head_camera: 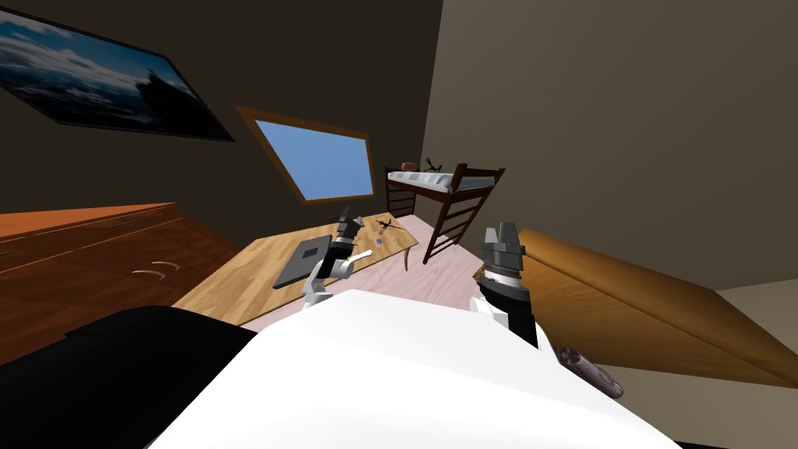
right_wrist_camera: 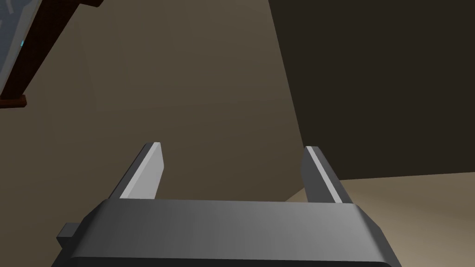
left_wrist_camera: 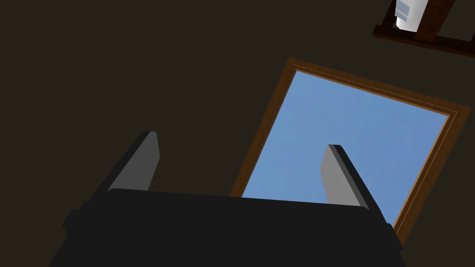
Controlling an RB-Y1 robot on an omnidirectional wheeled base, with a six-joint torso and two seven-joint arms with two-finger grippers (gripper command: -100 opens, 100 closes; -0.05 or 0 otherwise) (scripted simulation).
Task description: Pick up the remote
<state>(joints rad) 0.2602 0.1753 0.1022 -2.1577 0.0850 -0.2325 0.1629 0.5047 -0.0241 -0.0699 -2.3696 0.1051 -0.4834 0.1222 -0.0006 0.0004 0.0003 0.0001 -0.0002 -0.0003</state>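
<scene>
The remote (head_camera: 590, 372) is a dark, elongated thing with small raised buttons. It lies close in on my right side, low in the head view, just below the near edge of a broad wooden panel (head_camera: 623, 304). I cannot tell what it rests on. It sits well behind the right gripper (head_camera: 504, 231), and nothing touches it.

The right gripper is raised in front of me with its two blade fingers spread wide and nothing between them. The left gripper (head_camera: 347, 220) is held up over the far part of a wooden table (head_camera: 226, 292), its fingers (left_wrist_camera: 146, 160) also standing apart and empty.

On the table lie a dark flat slab (head_camera: 304, 261), a small blue item (head_camera: 379, 242) and, nearer the far end, a dark spindly object (head_camera: 387, 227). Beyond the table stands a bunk bed (head_camera: 444, 187) with a ladder, set against the wall just beside a wood-framed window (head_camera: 316, 160). A brown dresser (head_camera: 93, 249) runs along my left.
</scene>
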